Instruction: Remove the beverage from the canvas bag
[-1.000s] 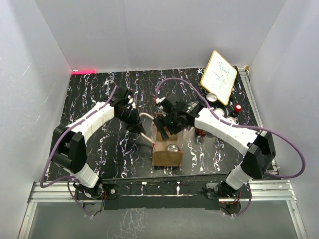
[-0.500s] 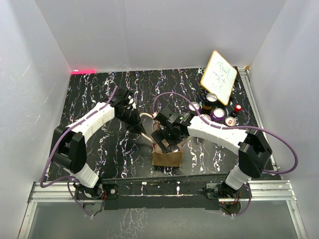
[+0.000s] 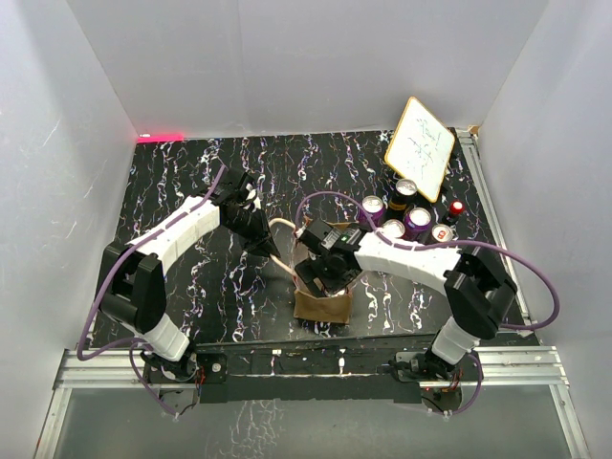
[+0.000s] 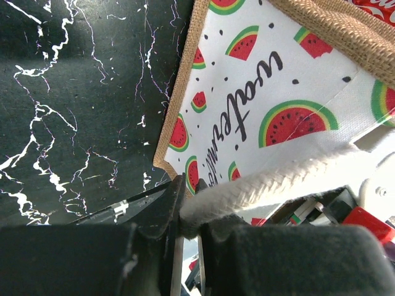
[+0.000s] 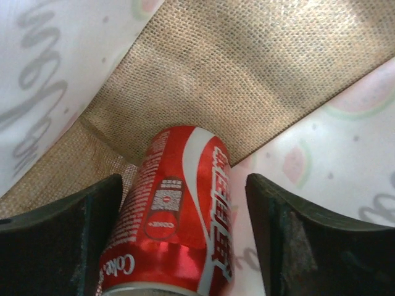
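The canvas bag [image 3: 320, 304] stands near the table's front middle; its outside shows a watermelon print [image 4: 247, 92]. My left gripper [image 3: 260, 241] is shut on one cream rope handle [image 4: 278, 179] and holds it out to the left of the bag. My right gripper [image 3: 323, 273] reaches down into the bag's mouth. Inside, the beverage, a red Coke can [image 5: 179, 228], stands on the burlap floor [image 5: 234, 74]. The right gripper [image 5: 185, 234] is open around it: the left finger is close against the can, and a gap shows at the right finger [image 5: 321, 246].
Several cans and small bottles [image 3: 402, 215] stand grouped at the back right, just behind my right forearm. A tilted whiteboard [image 3: 419, 148] leans behind them. White walls enclose the black marbled table [image 3: 191, 172] on three sides.
My right arm has swung forward and down, taking its gripper from above the bag into the bag's mouth around the can. The left gripper has kept its hold on the handle.
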You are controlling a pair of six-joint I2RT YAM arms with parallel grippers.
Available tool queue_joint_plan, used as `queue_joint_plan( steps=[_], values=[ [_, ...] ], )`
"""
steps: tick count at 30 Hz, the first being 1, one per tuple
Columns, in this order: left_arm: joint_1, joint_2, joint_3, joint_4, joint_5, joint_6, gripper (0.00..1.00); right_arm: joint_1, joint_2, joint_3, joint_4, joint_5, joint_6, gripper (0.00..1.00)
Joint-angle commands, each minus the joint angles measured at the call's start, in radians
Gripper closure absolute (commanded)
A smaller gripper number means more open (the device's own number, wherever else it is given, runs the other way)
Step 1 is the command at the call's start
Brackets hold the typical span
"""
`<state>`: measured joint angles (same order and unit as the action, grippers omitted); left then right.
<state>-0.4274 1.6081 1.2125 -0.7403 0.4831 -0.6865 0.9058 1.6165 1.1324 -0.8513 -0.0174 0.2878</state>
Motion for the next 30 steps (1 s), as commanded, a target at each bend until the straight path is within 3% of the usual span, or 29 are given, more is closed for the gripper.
queue_joint_plan(
  steps=[1,6,10,15,24,30],
  values=[
    [-0.004,-0.018,0.005,-0.014,0.016,0.008,1.0,0.013,0.033,-0.019,0.006,0.036,-0.011,0.25],
    [-0.005,-0.012,0.008,-0.013,0.016,0.008,1.0,0.015,0.012,0.061,-0.037,0.063,-0.016,0.53],
    [-0.005,-0.004,0.01,-0.009,0.017,0.006,1.0,0.015,-0.012,0.173,-0.083,0.085,-0.022,0.67],
    [-0.005,0.006,0.017,-0.006,0.018,0.002,1.0,0.016,-0.049,0.275,-0.087,0.124,-0.022,0.74],
    [-0.005,0.004,0.016,-0.004,0.015,-0.002,1.0,0.004,-0.1,0.292,-0.04,0.127,0.03,0.86],
    [-0.005,-0.008,-0.005,0.004,0.017,-0.008,1.0,-0.045,-0.114,0.369,-0.042,0.085,0.042,0.9]
  ],
)
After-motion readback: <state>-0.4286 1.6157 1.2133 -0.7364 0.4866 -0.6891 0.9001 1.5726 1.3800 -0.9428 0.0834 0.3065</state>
